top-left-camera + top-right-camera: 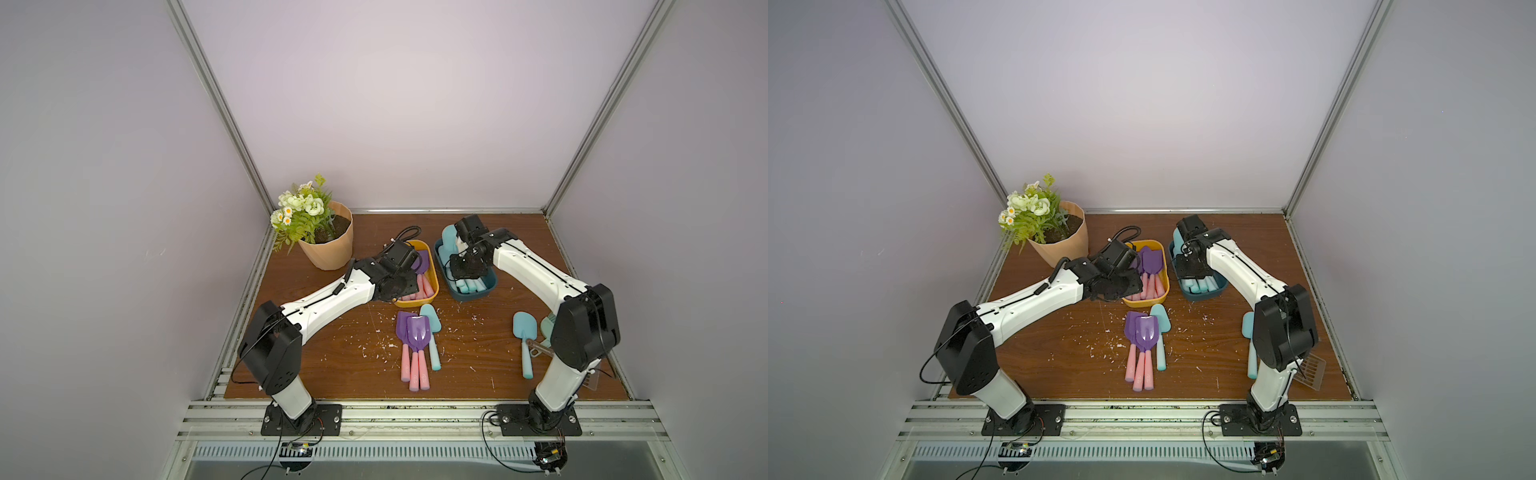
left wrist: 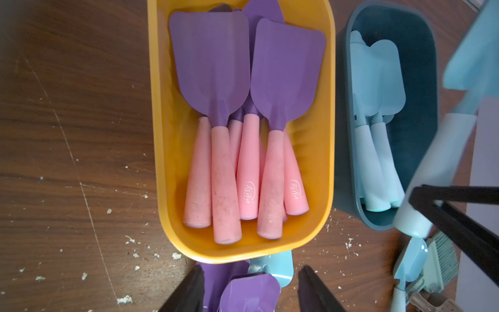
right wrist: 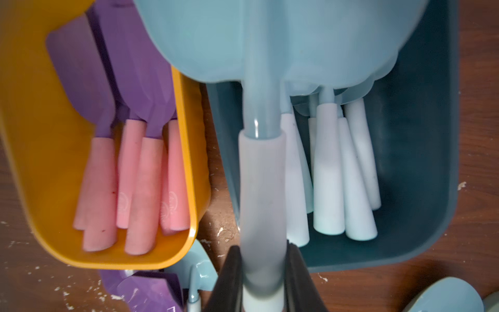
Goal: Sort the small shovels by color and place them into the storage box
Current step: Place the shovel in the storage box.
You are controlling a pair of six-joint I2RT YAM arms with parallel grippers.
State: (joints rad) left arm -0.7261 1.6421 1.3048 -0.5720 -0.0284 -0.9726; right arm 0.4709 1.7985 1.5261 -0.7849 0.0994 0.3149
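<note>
Several purple shovels with pink handles (image 2: 210, 62) lie in the yellow storage box (image 2: 159, 135). Just off its near end my left gripper (image 2: 251, 283) hovers open, nothing between its fingers. Several aqua shovels (image 3: 337, 175) lie in the dark blue storage box (image 3: 421, 189). Over that box my right gripper (image 3: 263, 270) is shut on the handle of an aqua shovel (image 3: 262, 175), its blade (image 1: 449, 237) toward the back. On the table lie purple shovels (image 1: 411, 332) in a bundle, an aqua shovel (image 1: 430, 320) beside them and another aqua shovel (image 1: 523, 328) to the right.
A flower pot (image 1: 328, 245) stands at the back left, close to the left arm. A brown slotted scoop (image 1: 1312, 370) and a green brush (image 1: 547, 324) lie by the right arm's base. White crumbs are scattered over the wooden table (image 1: 332, 357).
</note>
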